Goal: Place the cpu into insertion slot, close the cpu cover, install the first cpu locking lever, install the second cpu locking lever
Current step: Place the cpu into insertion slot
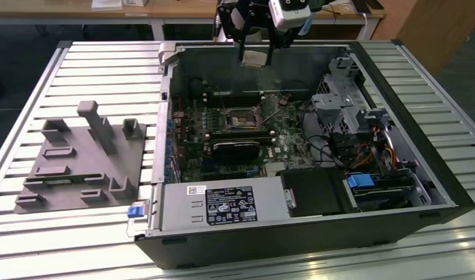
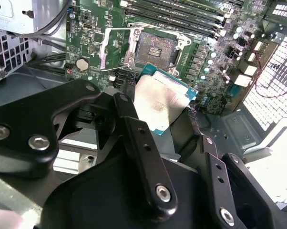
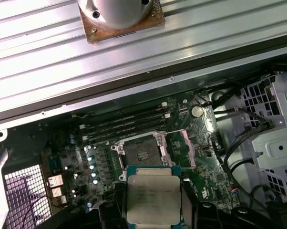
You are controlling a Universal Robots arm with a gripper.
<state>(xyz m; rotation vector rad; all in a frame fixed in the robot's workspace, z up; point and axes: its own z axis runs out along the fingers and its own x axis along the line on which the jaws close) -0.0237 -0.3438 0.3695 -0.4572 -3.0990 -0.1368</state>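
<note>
While gripping cpu (image 3: 152, 193) in tool (image 2: 158, 114) high over case (image 1: 299, 236) | step 1 of 4, unfinished (nothing seated) | slot (image 3: 141, 155) bare, cover (image 2: 105, 47) flipped open | closing and locking left

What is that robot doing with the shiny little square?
The robot's gripper is holding the cpu by its edges, up in the air over the open computer case. The insertion slot on the green board below is empty, and its cpu cover is flipped open beside it. So the chip is not in yet.
</note>
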